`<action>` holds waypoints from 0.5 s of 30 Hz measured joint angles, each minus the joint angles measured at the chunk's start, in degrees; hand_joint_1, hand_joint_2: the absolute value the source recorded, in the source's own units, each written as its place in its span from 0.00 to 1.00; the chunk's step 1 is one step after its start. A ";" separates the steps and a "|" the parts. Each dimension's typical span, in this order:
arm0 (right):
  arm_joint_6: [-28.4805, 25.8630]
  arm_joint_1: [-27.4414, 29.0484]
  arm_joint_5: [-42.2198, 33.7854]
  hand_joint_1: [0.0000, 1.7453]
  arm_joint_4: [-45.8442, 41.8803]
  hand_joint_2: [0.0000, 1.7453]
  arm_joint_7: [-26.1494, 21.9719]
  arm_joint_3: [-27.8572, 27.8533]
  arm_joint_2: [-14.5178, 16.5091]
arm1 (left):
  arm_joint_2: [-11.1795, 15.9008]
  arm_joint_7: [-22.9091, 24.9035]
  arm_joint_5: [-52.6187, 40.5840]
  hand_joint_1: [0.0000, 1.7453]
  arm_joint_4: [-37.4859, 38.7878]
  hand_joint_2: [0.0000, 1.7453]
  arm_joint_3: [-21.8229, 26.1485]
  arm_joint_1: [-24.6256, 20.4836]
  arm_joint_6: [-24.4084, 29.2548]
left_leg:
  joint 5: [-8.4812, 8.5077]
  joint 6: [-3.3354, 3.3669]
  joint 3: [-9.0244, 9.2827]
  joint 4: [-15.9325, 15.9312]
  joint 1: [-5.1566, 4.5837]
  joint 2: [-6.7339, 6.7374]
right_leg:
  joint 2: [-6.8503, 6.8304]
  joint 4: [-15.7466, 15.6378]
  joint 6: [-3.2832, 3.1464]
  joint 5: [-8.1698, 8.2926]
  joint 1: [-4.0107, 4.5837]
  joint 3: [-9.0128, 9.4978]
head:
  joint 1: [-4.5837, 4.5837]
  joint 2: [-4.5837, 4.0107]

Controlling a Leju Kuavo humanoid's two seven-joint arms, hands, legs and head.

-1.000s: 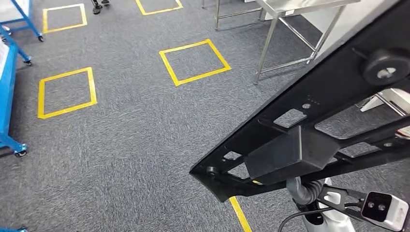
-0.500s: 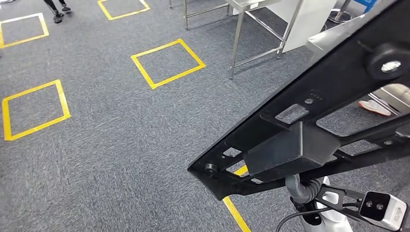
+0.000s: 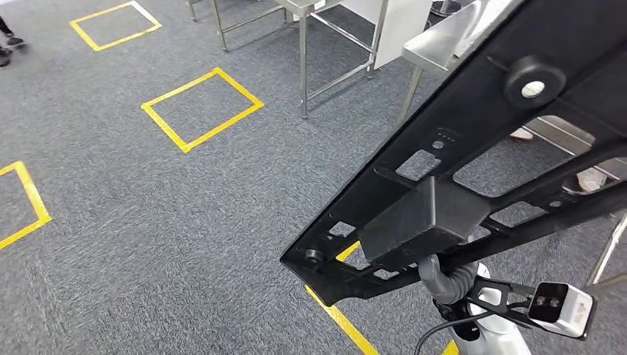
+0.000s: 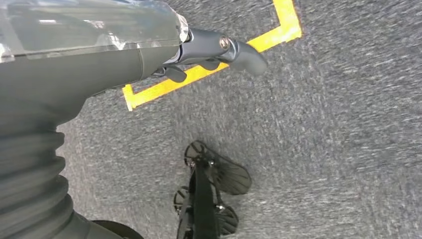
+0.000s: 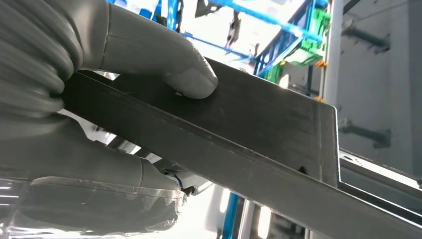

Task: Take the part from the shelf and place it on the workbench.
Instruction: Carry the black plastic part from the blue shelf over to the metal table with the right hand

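The part (image 3: 473, 148) is a long black frame with cut-outs and a boxy block in its middle, carried slanting across the right of the head view. My right hand (image 5: 144, 52) grips it, thumb pressed on its flat face (image 5: 259, 134), fingers underneath. In the head view the part covers that hand, leaving just the grey ribbed wrist (image 3: 444, 279) showing below it. My left hand (image 4: 209, 50) hangs over the carpet with nothing in it, fingers apart. A steel workbench (image 3: 436, 46) stands ahead on the right, its edge behind the part.
Grey carpet carries yellow tape squares (image 3: 201, 108) and a yellow line (image 3: 341, 322) near my feet. More steel table legs (image 3: 303, 70) stand at the back. A person's shoes (image 3: 522, 134) show under the bench, another shoe (image 3: 6, 53) at far left.
The camera has turned to the right: tape squares and tables have slid left and the bench has come closer. The part stays gripped in my right hand.
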 joint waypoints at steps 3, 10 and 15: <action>-0.57 0.20 0.07 1.00 0.01 1.00 0.00 0.14 0.02 | -0.07 -0.45 -0.03 0.00 0.00 1.00 0.05 -0.20 -0.40 | 0.40 1.10 0.40 -0.62 0.12 1.92 | -0.95 0.90 0.90 -0.53 0.06 -0.62 | 0.01 0.00; -1.88 -0.15 0.97 1.00 -0.03 1.00 0.00 0.95 0.08 | -0.03 -0.70 -0.04 0.00 0.00 1.00 0.54 -0.11 -0.85 | 0.00 1.76 0.93 -0.94 -0.13 6.72 | -6.95 13.39 1.53 -4.39 -0.41 -7.01 | 0.01 0.00; -2.99 -0.91 0.96 1.00 -0.35 1.00 0.00 1.68 0.08 | -0.04 -1.21 0.00 0.00 0.00 1.00 0.90 -0.47 -1.43 | -0.80 0.58 1.88 -1.00 -0.57 9.40 | -10.63 -0.25 0.16 0.16 0.84 -0.09 | 0.01 0.00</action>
